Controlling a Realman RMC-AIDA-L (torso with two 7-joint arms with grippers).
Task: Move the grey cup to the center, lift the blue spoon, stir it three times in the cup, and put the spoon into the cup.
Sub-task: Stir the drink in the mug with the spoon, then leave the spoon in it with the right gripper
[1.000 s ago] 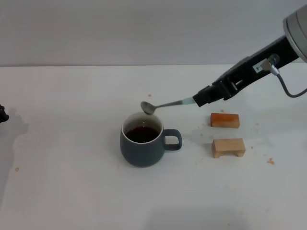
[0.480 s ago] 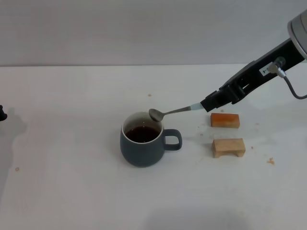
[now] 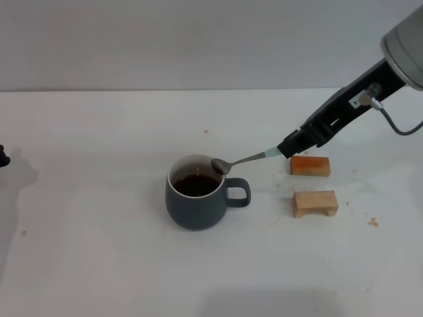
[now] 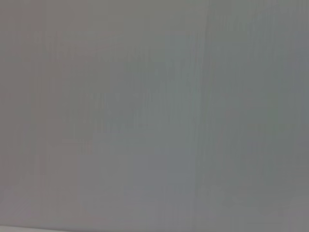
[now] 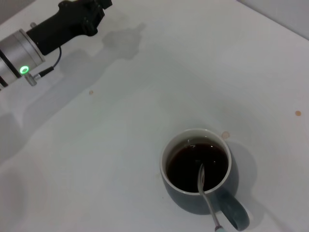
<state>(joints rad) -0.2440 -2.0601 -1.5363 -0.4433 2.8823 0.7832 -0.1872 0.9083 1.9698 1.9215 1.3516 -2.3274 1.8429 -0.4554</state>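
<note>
The grey cup (image 3: 195,210) stands near the table's middle with dark liquid inside and its handle pointing to the right. My right gripper (image 3: 291,145) is shut on the pale blue handle of the blue spoon (image 3: 246,159). It holds the spoon slanted down, with the metal bowl at the cup's rim on the handle side. In the right wrist view the spoon (image 5: 206,194) reaches over the rim of the cup (image 5: 188,203), its bowl over the liquid; I cannot tell if it dips in. My left gripper (image 3: 3,157) is parked at the table's far left edge.
Two small wooden blocks lie right of the cup, an orange one (image 3: 310,166) just under my right gripper and a pale one (image 3: 315,203) nearer to me. The left arm (image 5: 53,31) shows far off in the right wrist view. The left wrist view is blank grey.
My right gripper has drawn back to the right and lower with the spoon. The spoon's bowl has moved from above the cup's far rim to the rim on the handle side.
</note>
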